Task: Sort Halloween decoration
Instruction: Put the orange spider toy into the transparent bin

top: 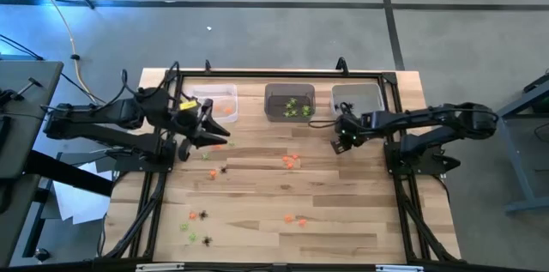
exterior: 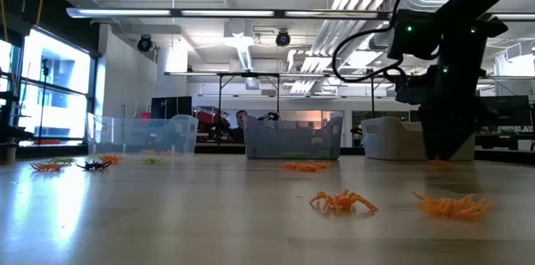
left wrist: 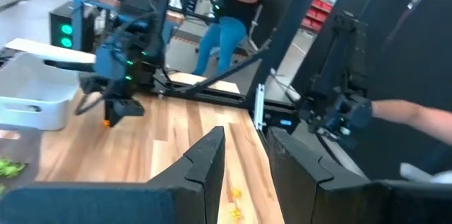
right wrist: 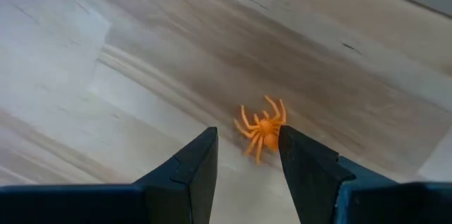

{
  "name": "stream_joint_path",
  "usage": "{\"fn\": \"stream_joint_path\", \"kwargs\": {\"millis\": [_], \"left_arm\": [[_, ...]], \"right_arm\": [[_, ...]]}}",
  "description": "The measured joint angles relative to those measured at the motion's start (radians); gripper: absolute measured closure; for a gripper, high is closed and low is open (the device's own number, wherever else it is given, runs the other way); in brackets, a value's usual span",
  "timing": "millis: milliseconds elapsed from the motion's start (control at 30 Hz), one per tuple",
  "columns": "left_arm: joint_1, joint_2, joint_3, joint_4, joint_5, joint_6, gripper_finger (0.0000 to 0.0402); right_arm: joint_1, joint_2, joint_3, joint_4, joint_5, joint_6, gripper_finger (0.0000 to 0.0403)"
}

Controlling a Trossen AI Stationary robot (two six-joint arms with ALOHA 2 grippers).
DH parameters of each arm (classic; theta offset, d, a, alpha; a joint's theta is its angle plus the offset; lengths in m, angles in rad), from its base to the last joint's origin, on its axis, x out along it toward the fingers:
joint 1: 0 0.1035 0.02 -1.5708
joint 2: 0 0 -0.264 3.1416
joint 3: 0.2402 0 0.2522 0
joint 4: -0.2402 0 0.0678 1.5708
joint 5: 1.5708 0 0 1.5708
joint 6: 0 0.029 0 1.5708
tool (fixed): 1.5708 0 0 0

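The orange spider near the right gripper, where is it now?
The orange spider lies on the table between the right gripper's open fingers, just in front of the right-hand bin.

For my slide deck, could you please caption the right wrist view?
Right gripper open just above the wooden table, an orange spider trinket between its fingertips.

Table (top: 283, 203): pale wood planks, visible grain, slight sheen. Bins (top: 289, 100): translucent plastic, smooth. Orange spider (right wrist: 261, 128): moulded plastic, glossy. Right gripper (right wrist: 247, 155) fingers: matt dark plastic. Frame rails (top: 154, 195): black metal.
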State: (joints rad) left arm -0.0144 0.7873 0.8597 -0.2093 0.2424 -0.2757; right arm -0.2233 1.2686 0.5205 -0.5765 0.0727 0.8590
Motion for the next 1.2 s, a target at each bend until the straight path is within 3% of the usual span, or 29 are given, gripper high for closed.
{"fn": "stream_joint_path", "kwargs": {"millis": [400, 533, 700, 900, 1033, 1200], "left_arm": [[-0.082, 0.035, 0.000, 0.059, 0.000, 0.045, 0.0308], [-0.086, 0.032, 0.000, 0.081, -0.009, 0.055, 0.0308], [-0.086, 0.033, 0.000, 0.089, -0.043, 0.070, 0.0308], [-0.086, 0.036, 0.000, 0.084, -0.047, 0.098, 0.0308], [-0.086, 0.053, 0.000, 0.062, -0.057, 0.136, 0.0308], [-0.086, 0.117, -0.031, 0.052, -0.195, 0.180, 0.0308]], "right_arm": [[0.023, 0.149, 0.020, -0.006, 0.052, -0.006, 0.0261], [0.036, 0.129, 0.030, -0.026, 0.038, 0.019, 0.0302], [0.036, 0.114, 0.034, -0.030, 0.011, 0.034, 0.0385], [0.036, 0.099, 0.035, -0.037, -0.015, 0.050, 0.0395], [0.096, 0.059, 0.070, -0.069, -0.068, 0.067, 0.0398], [0.257, 0.000, 0.203, 0.051, -0.032, 0.046, 0.0400]]}}
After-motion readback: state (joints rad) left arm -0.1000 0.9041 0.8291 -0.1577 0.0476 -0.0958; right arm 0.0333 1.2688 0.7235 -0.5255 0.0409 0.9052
